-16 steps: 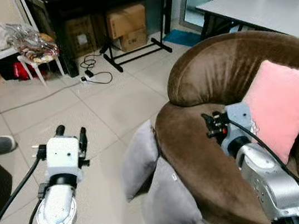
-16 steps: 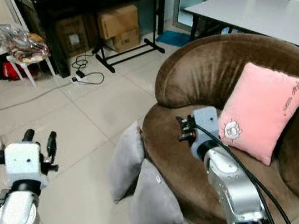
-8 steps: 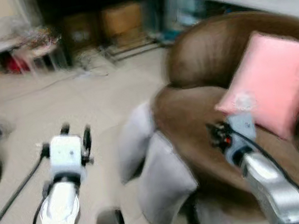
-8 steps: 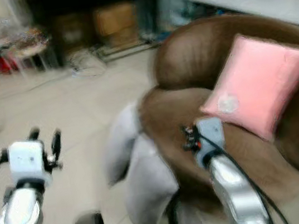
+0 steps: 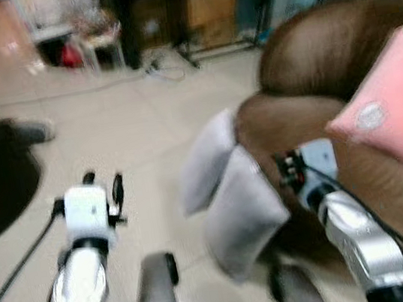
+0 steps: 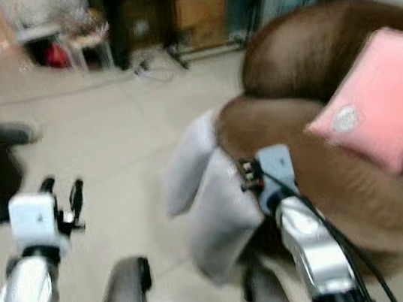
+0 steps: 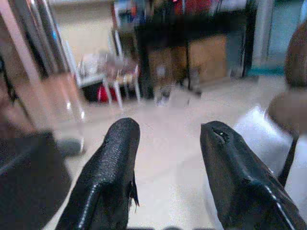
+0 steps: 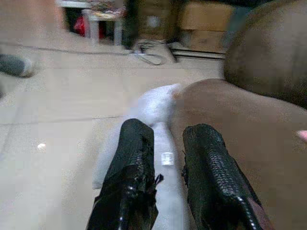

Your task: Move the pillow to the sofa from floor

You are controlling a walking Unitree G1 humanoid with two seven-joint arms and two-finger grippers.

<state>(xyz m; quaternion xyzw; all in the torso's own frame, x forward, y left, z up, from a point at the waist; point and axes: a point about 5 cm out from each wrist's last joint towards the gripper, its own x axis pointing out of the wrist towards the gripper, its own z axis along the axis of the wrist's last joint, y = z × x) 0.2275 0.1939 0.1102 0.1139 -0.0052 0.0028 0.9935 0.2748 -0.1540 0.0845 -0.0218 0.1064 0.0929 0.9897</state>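
Everything looks smeared, but the brown sofa (image 5: pixel 341 69) is plain enough, and the rest can be placed from it. Two grey pillows (image 5: pixel 245 213) lean against the sofa's rounded front, down on the tiled floor (image 5: pixel 109 142), one touching the other; the farther one (image 5: pixel 207 161) stands a little higher against the sofa's arm. On the sofa seat, propped against its back, sits a pink cushion (image 5: pixel 400 110).

The right pincer (image 6: pixel 249 174) is held above the sofa's front edge, right over the nearer grey pillow, touching nothing; in the right wrist view its two black fingers (image 8: pixel 136 167) stand a narrow gap apart with the pillows and sofa edge beyond them. The left pincer (image 5: pixel 103 188) is well away from the sofa, out over bare floor, its fingers (image 7: pixel 115 163) spread wide and empty.

Farther from the sofa, across the floor, cardboard boxes (image 5: pixel 210 5) sit under a dark piece of furniture, with a cable (image 5: pixel 163 69) lying on the tiles before them.
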